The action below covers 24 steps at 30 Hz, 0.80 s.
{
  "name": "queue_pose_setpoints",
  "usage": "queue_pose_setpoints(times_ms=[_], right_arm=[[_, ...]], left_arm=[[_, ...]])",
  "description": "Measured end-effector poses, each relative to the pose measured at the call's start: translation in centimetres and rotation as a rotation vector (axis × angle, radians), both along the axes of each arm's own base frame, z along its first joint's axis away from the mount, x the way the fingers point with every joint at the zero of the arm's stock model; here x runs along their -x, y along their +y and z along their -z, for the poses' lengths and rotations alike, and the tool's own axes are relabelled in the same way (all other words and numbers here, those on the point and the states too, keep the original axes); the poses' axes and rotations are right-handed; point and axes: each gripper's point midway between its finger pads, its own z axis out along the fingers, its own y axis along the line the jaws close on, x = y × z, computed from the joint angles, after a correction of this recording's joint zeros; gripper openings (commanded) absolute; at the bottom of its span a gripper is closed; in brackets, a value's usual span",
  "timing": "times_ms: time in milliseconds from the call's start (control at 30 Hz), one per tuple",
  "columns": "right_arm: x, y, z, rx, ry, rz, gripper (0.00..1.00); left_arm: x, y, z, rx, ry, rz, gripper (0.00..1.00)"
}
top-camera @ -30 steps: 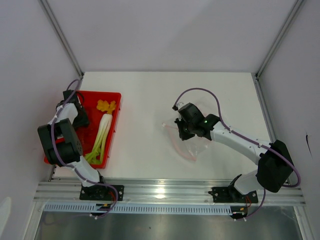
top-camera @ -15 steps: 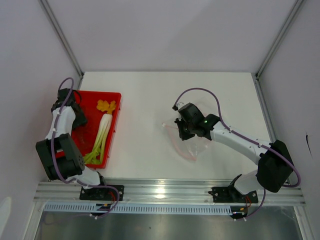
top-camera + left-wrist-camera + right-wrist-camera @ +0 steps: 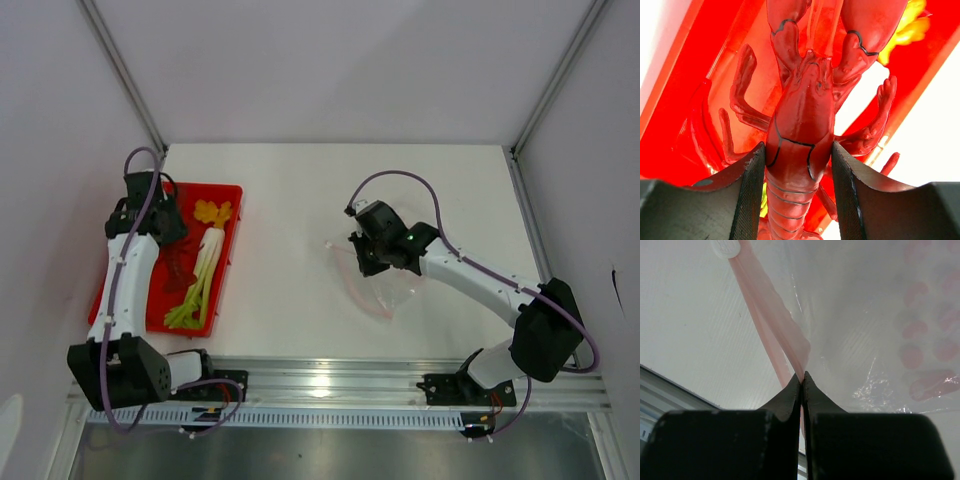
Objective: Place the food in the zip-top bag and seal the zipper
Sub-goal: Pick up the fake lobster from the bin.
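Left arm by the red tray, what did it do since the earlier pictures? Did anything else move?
The left arm unfolded: its elbow swung back toward its base, and it now stretches along the tray's left side. The left end effector grips the red crayfish; the earlier pictures don't show when it grabbed it. The right end effector, bag, green stalks and yellow piece stayed about put.

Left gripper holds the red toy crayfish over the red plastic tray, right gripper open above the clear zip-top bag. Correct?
Not quite: the right gripper is shut, pinching the pink-red zipper strip of the clear zip-top bag, per the right wrist view. The rest stands.
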Motion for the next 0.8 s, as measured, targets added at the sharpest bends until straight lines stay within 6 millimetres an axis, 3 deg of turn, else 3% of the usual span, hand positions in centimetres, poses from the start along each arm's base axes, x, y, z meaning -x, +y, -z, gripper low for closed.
queue_pose_setpoints(times_ms=[100,200,467,800], right_arm=[[-0.2,0.0,-0.4,-0.005,-0.004,0.005,0.00],[-0.3,-0.1,-0.5,-0.001,0.000,0.014,0.00],[-1.5,-1.3,-0.7,0.026,0.009,0.062,0.00],[-2.5,-2.9,-1.1,0.056,-0.002,0.118,0.00]], left_arm=[[0.5,-0.8,-1.3,-0.002,-0.042,0.019,0.01],[0.8,-2.7,-2.4,0.009,-0.083,0.082,0.01],[2.1,-12.0,-2.1,0.093,-0.095,0.398,0.01],[5.0,-19.1,-3.4,0.245,-0.128,0.656,0.01]])
